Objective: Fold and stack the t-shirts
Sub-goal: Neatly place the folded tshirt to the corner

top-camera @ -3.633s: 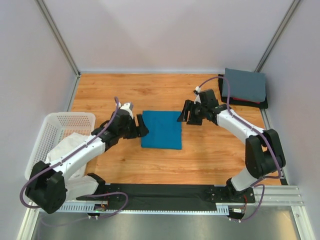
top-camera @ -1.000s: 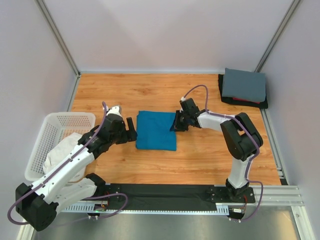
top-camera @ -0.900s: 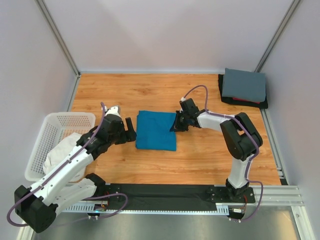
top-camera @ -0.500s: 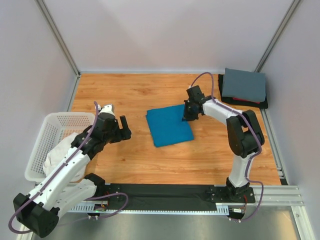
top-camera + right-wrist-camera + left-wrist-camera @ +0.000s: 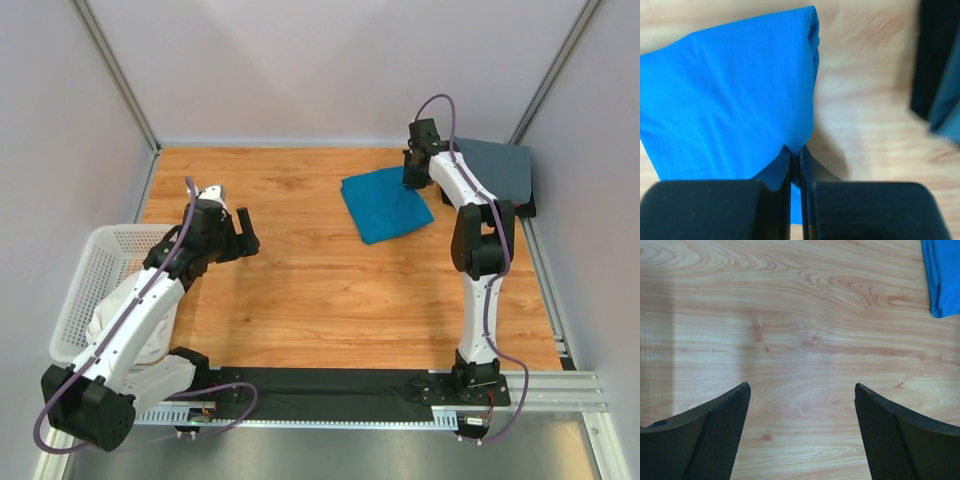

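The folded teal-blue t-shirt (image 5: 386, 203) lies tilted at the back right of the table, its edge pinched by my right gripper (image 5: 411, 181), which is shut on it. In the right wrist view the blue t-shirt (image 5: 730, 95) spreads out ahead of the closed fingers (image 5: 783, 162). A slate-grey folded t-shirt (image 5: 490, 170) tops a dark and red stack at the far right corner, its dark edge (image 5: 935, 65) showing to the right. My left gripper (image 5: 233, 232) hovers open over bare wood (image 5: 800, 340) at the left, holding nothing. The blue t-shirt's corner (image 5: 942, 275) shows top right there.
A white mesh laundry basket (image 5: 105, 262) sits at the left edge with a white t-shirt (image 5: 125, 310) inside, partly hidden by my left arm. Grey walls and metal posts bound the wooden table (image 5: 330, 300). A black rail (image 5: 330, 385) runs along the near edge.
My right gripper closed on the blue t-shirt's edge and dragged it from the middle toward the back right, next to the stack. My left arm pulled back to the left, still open.
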### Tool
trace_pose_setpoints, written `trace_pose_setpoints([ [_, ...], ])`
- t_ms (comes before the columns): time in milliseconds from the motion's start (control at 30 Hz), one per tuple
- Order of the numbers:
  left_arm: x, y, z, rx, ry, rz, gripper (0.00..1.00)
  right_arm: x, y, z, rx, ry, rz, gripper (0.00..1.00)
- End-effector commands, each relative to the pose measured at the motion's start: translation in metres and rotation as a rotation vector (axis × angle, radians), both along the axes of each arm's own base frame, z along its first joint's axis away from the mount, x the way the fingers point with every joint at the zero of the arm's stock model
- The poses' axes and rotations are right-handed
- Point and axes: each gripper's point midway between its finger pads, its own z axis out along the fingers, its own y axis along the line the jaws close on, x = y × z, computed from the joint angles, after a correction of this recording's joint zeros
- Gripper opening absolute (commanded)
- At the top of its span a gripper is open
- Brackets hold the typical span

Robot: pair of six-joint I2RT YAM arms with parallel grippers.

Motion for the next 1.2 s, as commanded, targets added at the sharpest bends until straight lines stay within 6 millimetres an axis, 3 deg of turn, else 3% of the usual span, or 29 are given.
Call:
trace_pose_setpoints([
  [0, 0.024, -0.007, 0.014, -0.002, -0.023, -0.038, 0.91, 0.025, -0.035, 0.034, -0.090, -0.040, 0.017, 0.00],
  [67, 0.031, -0.009, 0.012, -0.012, -0.001, -0.034, 0.91, 0.037, -0.043, 0.039, -0.111, -0.055, 0.011, 0.01],
  [100, 0.039, -0.014, 0.013, -0.022, 0.013, -0.046, 0.91, 0.045, -0.049, 0.055, -0.122, -0.089, 0.009, 0.00],
  [200, 0.055, -0.022, 0.021, -0.044, 0.023, -0.057, 0.90, 0.056, -0.061, 0.070, -0.195, -0.140, 0.002, 0.00],
  [233, 0.061, -0.024, 0.013, -0.044, 0.059, -0.054, 0.90, 0.059, -0.067, 0.081, -0.220, -0.166, -0.012, 0.00],
  [267, 0.068, -0.028, 0.022, -0.052, 0.051, -0.061, 0.90, 0.061, -0.070, 0.086, -0.234, -0.179, -0.020, 0.00],
  [300, 0.072, -0.032, 0.015, -0.055, 0.084, -0.068, 0.89, 0.063, -0.072, 0.091, -0.239, -0.196, -0.032, 0.01],
  [367, 0.081, -0.036, 0.024, -0.069, 0.093, -0.060, 0.89, 0.063, -0.074, 0.108, -0.251, -0.229, -0.045, 0.00],
  [433, 0.087, -0.041, 0.017, -0.076, 0.140, -0.061, 0.88, 0.062, -0.076, 0.123, -0.249, -0.264, -0.062, 0.00],
  [500, 0.093, -0.046, 0.028, -0.098, 0.152, -0.060, 0.88, 0.063, -0.078, 0.131, -0.257, -0.284, -0.067, 0.00],
  [533, 0.097, -0.048, 0.023, -0.097, 0.176, -0.060, 0.87, 0.063, -0.082, 0.133, -0.263, -0.289, -0.076, 0.00],
  [567, 0.100, -0.050, 0.031, -0.101, 0.173, -0.059, 0.87, 0.064, -0.083, 0.136, -0.256, -0.298, -0.078, 0.01],
  [767, 0.123, -0.050, 0.038, -0.067, 0.182, -0.041, 0.87, 0.071, -0.088, 0.143, -0.293, -0.320, 0.023, 0.01],
  [867, 0.131, -0.053, 0.040, -0.070, 0.190, -0.033, 0.87, 0.078, -0.096, 0.160, -0.288, -0.377, 0.012, 0.01],
  [900, 0.133, -0.054, 0.036, -0.071, 0.200, -0.031, 0.87, 0.081, -0.098, 0.175, -0.285, -0.418, 0.008, 0.00],
  [1100, 0.151, -0.060, 0.033, -0.077, 0.210, -0.034, 0.87, 0.088, -0.118, 0.204, -0.280, -0.508, -0.018, 0.00],
  [1133, 0.154, -0.059, 0.033, -0.077, 0.211, -0.032, 0.87, 0.086, -0.139, 0.209, -0.292, -0.514, -0.056, 0.00],
  [1167, 0.159, -0.060, 0.038, -0.085, 0.202, -0.036, 0.87, 0.086, -0.144, 0.212, -0.299, -0.519, -0.069, 0.00],
])
